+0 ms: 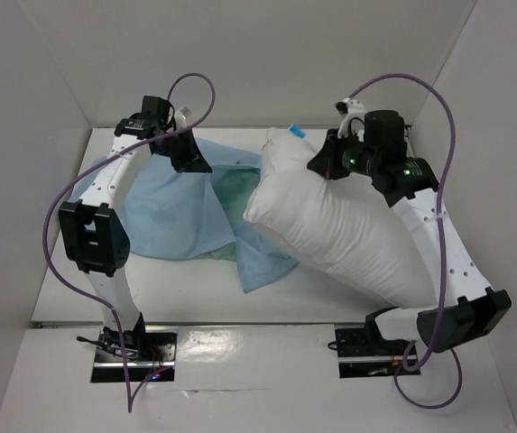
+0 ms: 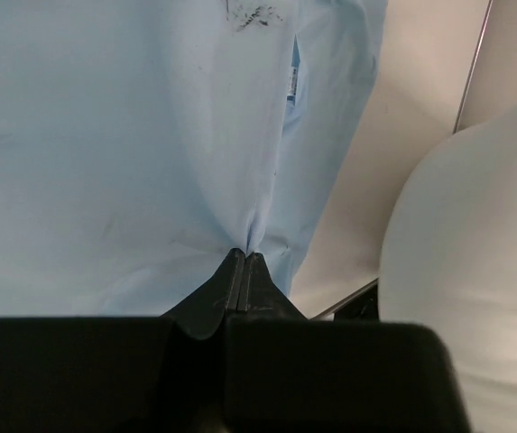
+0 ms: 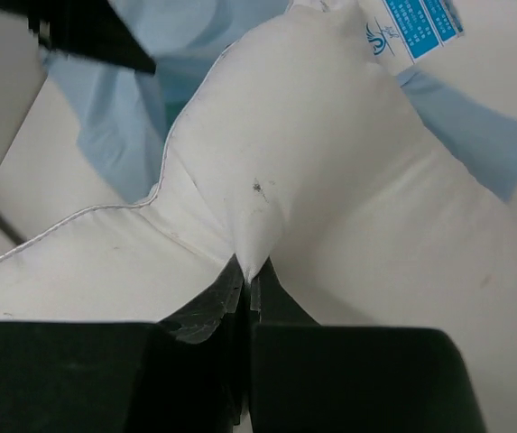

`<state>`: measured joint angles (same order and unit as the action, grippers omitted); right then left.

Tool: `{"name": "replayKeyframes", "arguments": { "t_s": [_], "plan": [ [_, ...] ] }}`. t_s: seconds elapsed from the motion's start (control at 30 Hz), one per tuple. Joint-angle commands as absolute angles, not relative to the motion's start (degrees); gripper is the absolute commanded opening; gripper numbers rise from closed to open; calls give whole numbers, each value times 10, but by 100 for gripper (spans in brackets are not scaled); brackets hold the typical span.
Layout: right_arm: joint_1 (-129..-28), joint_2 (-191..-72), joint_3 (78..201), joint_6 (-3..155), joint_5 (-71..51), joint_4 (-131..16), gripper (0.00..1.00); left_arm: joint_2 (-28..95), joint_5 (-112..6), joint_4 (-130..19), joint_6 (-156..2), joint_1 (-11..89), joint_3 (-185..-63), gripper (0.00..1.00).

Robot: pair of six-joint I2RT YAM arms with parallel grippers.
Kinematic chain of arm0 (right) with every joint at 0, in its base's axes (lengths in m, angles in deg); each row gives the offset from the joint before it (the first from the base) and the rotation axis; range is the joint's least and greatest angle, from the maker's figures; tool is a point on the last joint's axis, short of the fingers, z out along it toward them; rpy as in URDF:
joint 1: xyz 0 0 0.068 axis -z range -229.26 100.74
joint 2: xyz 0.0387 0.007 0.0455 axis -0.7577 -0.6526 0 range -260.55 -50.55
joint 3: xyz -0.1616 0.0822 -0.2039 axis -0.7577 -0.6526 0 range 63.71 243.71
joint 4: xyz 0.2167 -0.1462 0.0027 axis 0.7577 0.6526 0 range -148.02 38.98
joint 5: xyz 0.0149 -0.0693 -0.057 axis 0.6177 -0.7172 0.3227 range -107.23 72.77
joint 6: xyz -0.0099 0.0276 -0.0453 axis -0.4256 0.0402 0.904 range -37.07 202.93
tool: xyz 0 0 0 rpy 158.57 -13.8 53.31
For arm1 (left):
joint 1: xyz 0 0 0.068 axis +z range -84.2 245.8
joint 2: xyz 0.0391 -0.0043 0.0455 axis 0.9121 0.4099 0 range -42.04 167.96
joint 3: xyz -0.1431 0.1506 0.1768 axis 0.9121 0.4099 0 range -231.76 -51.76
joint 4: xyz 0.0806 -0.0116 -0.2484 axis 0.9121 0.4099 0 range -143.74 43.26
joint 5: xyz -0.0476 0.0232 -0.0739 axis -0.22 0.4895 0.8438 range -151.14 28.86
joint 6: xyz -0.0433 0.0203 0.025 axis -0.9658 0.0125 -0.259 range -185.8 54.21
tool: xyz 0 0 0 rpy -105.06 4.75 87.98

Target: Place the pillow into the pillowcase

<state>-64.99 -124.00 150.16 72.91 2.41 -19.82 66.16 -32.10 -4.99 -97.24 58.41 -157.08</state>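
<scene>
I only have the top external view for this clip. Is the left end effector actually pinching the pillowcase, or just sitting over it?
Observer: Pinching. The left wrist view shows the left end effector shut on a fold of the light blue pillowcase.
Operator: And the right one on the pillow?
Observer: The right wrist view shows the right end effector shut on a pucker of the white pillow.
Operator: Any marks on the pillow fabric?
Observer: Yes, a small dark speck sits just above that pinch.
</scene>
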Motion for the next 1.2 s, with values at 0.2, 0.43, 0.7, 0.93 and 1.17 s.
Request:
{"name": "replayKeyframes", "arguments": {
  "t_s": [0.2,0.43,0.7,0.93,1.17],
  "plan": [
    [-751,-1296,1467,805,144,-131,0,638,-291,-49,-957,588,-1601,0],
    [-775,-1339,1455,810,126,-155,0,627,-285,-49,-962,588,-1596,0],
    [-802,-1433,1552,810,60,-160,0,591,-272,-49,-939,593,-1575,0],
    [-782,-1546,1717,842,54,-95,0,529,-261,-49,-927,593,-1478,0],
    [-771,-1620,1816,851,80,-70,0,495,-261,-49,-915,593,-1436,0]
  ]
}}
